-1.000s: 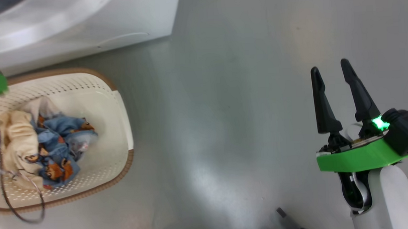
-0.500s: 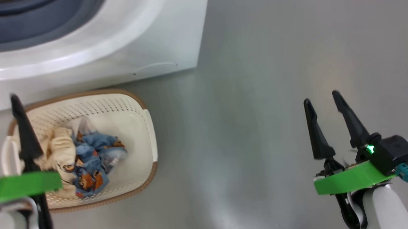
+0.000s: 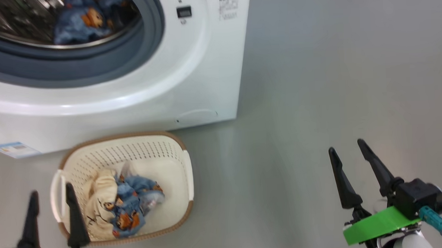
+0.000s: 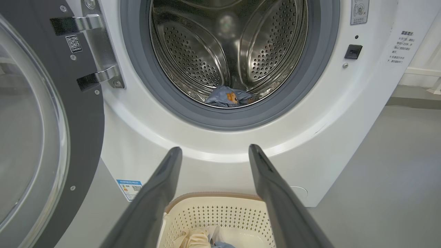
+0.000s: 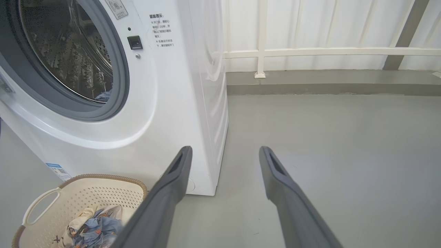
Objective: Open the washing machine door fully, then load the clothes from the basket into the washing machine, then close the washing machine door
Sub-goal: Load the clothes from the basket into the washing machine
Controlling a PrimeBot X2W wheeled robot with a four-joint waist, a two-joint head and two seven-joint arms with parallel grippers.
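Observation:
The white washing machine (image 3: 204,76) stands with its door (image 4: 51,113) swung open to the left. One blue printed garment (image 4: 227,97) lies in the steel drum (image 3: 86,18). In front of the machine, the cream basket (image 3: 177,159) holds blue printed and cream clothes (image 3: 124,206). My left gripper (image 3: 50,193) hangs open and empty at the basket's left handle. Far to the right over bare floor, my right gripper (image 3: 345,144) is open and empty too. The basket (image 5: 86,193) also appears in the right wrist view.
Grey floor (image 3: 316,79) spreads to the right of the machine. A white railing and panelled wall (image 5: 327,51) run behind it. A small blue label (image 3: 13,148) sits low on the machine's front.
The head camera has tilted up, so the drum and the garment inside have come into view and the basket sits lower in the picture. Both grippers stay open.

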